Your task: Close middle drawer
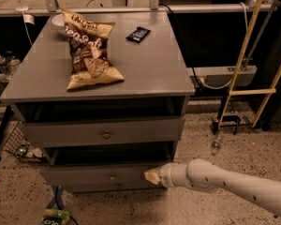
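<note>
The grey cabinet [145, 74] stands in the middle of the camera view. The middle drawer [93, 175] is the shallow front with a tiny round knob [112, 176], below the taller front with the bigger knob [106, 135]. It sticks out a good way, with a dark gap above it. My gripper [152, 176], on the white arm [225, 182] coming in from the lower right, rests against the right end of the middle drawer's front. The lowest front [107, 186] shows just beneath.
A chip bag [89, 55], a dark snack bar [138, 33] and a white bowl [58, 20] lie on the cabinet top. Water bottles [2, 62] stand at the left. A yellow wooden frame [246, 55] and a floor bottle [216, 144] are at the right. A green item [55, 215] lies in front.
</note>
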Controlling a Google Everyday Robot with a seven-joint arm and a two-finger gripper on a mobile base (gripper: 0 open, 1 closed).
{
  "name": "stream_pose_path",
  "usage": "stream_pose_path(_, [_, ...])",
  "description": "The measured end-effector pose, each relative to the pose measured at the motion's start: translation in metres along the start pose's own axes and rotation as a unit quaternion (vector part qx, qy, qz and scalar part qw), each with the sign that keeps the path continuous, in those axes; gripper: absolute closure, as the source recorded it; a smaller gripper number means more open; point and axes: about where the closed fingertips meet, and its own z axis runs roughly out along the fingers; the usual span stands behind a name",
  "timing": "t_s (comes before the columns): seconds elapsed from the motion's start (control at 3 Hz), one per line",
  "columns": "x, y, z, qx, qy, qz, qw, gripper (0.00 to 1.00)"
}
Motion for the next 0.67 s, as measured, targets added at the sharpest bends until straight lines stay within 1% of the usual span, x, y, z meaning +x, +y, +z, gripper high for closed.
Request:
stream_pose_path(0.33, [-0.001,-0.023,0.013,0.029,0.006,0.010,0.9995,1.00])
stream_pose_path(0.67, [-0.005,-0.038,0.019,0.044,0.000,0.014,0.9989,1.00])
